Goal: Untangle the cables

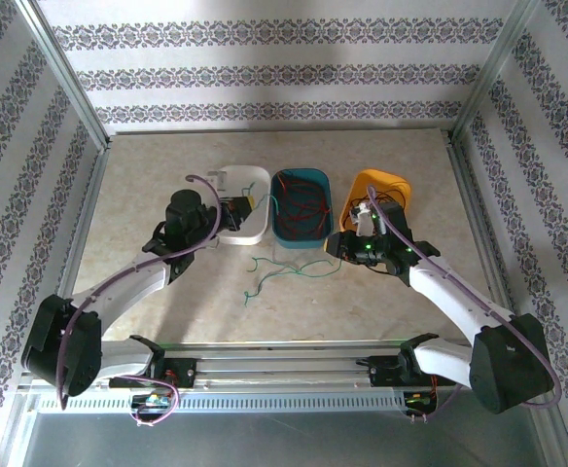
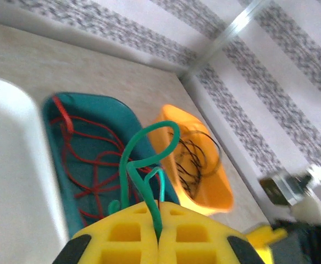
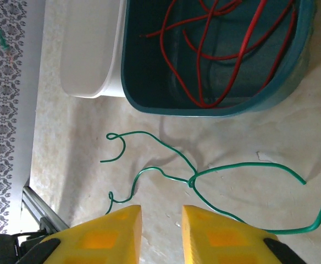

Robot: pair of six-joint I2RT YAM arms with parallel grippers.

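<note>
Nearest me, tangled green cables [image 3: 193,179] lie on the table [image 3: 78,126] before my right gripper [image 3: 161,214], its fingers parted and empty. My left gripper [image 2: 159,213] pinches a green cable [image 2: 128,165] (at the white bin [image 2: 12,176]). Beyond, red cables [image 2: 66,116] sit in the teal bin [image 2: 103,100].

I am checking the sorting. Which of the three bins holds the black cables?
The orange bin, at the right end of the row, holds the black cables; the teal bin beside it holds red cables.
</note>
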